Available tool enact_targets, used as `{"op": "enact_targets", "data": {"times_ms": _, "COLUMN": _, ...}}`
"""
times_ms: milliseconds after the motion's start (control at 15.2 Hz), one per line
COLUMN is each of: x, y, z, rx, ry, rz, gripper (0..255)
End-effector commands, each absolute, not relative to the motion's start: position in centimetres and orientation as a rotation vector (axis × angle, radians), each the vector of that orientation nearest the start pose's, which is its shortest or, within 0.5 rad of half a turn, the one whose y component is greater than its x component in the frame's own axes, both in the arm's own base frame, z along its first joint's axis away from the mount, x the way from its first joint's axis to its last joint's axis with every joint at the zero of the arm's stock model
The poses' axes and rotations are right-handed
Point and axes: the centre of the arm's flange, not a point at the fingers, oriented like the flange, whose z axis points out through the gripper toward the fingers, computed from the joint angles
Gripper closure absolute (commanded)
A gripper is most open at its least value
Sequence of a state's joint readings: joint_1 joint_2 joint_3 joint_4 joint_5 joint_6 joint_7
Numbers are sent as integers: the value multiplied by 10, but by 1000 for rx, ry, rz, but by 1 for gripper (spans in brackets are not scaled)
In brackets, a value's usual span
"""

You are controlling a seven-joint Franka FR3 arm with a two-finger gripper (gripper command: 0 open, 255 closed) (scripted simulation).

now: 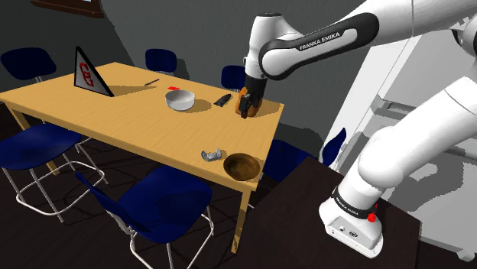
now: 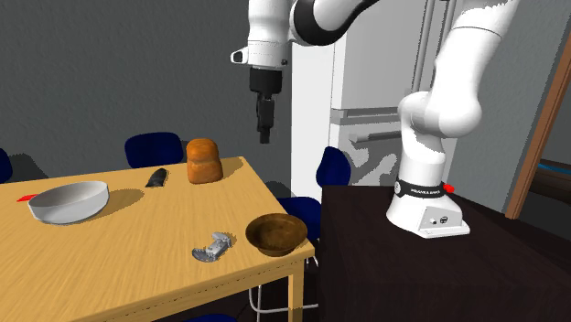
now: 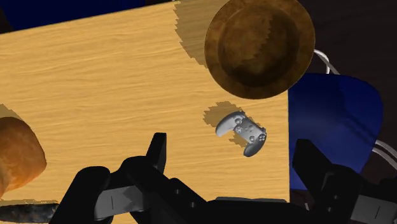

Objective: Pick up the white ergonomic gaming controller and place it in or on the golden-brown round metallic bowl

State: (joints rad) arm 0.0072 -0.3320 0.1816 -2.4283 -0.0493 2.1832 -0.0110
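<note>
Wood-grain table (image 3: pixel 114 83), mottled brown bowl (image 3: pixel 259 46)

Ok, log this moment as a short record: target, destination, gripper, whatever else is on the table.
target: grey-white controller, lying on the table, close to the brown bowl but apart from it
destination: brown bowl, round, empty, near the table's corner
gripper: gripper open, holding nothing, in the air above the table
also on table: pale bowl, loaf, small dark object
</note>
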Motion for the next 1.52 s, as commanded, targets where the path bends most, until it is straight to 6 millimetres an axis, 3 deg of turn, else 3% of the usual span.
{"op": "enact_targets", "data": {"times_ms": 0, "x": 454, "y": 89, "z": 415, "rx": -3221, "ry": -379, "rz": -139, "gripper": 0}}
{"op": "enact_targets", "data": {"times_ms": 1122, "x": 582, "y": 137, "z": 232, "rx": -3295, "ry": -587, "rz": -81, "gripper": 0}}
{"op": "enact_targets", "data": {"times_ms": 1452, "x": 585, "y": 132, "z": 206, "rx": -3295, "ry": -587, "rz": -81, "gripper": 0}}
